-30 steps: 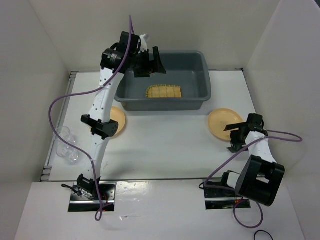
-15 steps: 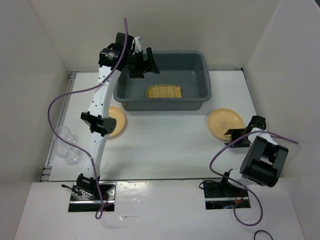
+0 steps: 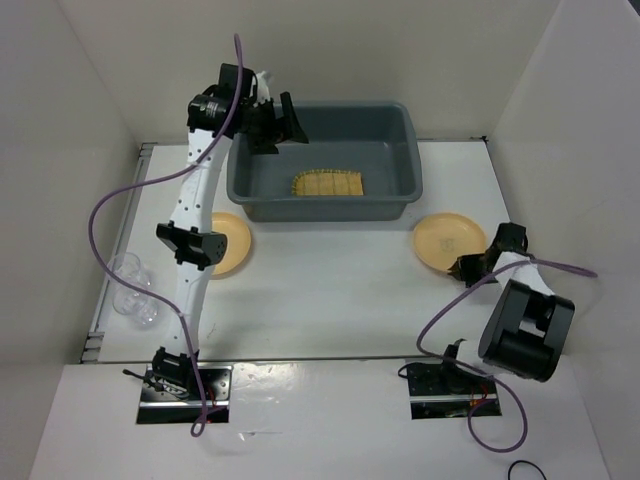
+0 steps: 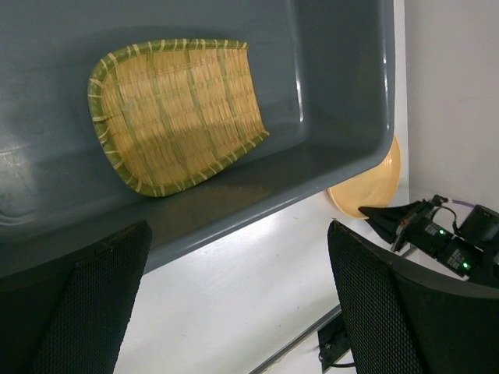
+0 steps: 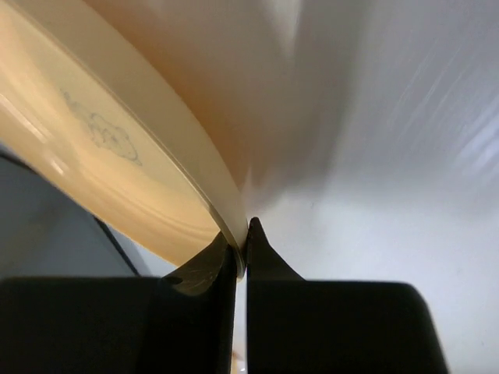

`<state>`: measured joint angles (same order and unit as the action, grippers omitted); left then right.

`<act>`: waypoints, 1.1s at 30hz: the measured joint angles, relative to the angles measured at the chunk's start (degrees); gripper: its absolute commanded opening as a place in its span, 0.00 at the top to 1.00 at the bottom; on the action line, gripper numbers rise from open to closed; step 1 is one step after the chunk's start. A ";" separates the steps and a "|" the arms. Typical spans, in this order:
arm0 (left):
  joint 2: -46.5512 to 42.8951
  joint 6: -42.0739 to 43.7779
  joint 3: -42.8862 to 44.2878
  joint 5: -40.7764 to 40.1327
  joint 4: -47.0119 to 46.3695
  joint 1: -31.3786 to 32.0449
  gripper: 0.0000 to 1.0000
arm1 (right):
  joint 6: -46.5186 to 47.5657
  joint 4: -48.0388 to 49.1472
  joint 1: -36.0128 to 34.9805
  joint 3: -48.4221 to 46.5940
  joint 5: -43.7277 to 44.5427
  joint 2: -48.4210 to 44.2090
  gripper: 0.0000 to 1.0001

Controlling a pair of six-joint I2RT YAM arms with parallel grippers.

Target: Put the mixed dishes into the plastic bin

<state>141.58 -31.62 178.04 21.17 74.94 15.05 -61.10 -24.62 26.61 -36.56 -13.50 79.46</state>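
Observation:
The grey plastic bin [image 3: 395,195] stands at the back of the table with the yellow slatted tray [image 3: 327,184] lying flat inside it; the tray [image 4: 175,113] also shows in the left wrist view. My left gripper [image 3: 281,122] hovers open over the bin's left end, holding nothing. One orange-yellow plate [image 3: 448,243] lies right of the bin. My right gripper [image 3: 470,266] is shut on its near-right rim; the rim [image 5: 226,218] sits pinched between the two fingertips. A second plate [image 3: 232,243] lies left of the bin, partly behind the left arm.
Clear plastic cups [image 3: 132,290] sit at the table's left edge. White walls close in the table on the left, back and right. Purple cables loop beside both arms.
My right gripper has moved in to the plate's rim and shut on it. My left gripper has drifted a little left over the bin's end, still open.

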 measured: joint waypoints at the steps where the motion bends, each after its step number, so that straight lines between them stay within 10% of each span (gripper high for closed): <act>1: 0.00 0.00 0.00 0.07 0.00 -0.22 0.00 | 0.07 -1.77 -1.11 -0.85 1.25 -1.40 1.00; 10: 0.00 0.00 0.00 0.15 0.04 -3.74 0.00 | 3.96 -9.07 -5.60 -12.92 1.42 -17.90 1.00; 23: -3.26 0.00 -0.09 -2.67 0.17 -4.96 0.00 | 14.80 -10.62 -13.64 -44.26 0.81 7.54 1.00; 33: -12.98 -0.02 -1.25 -4.87 0.02 -3.93 0.00 | 12.35 -6.71 -16.37 -46.42 -1.29 8.94 1.00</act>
<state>128.60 -31.64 176.79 16.29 74.96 11.11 -48.75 -31.33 10.24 -82.98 -14.79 88.40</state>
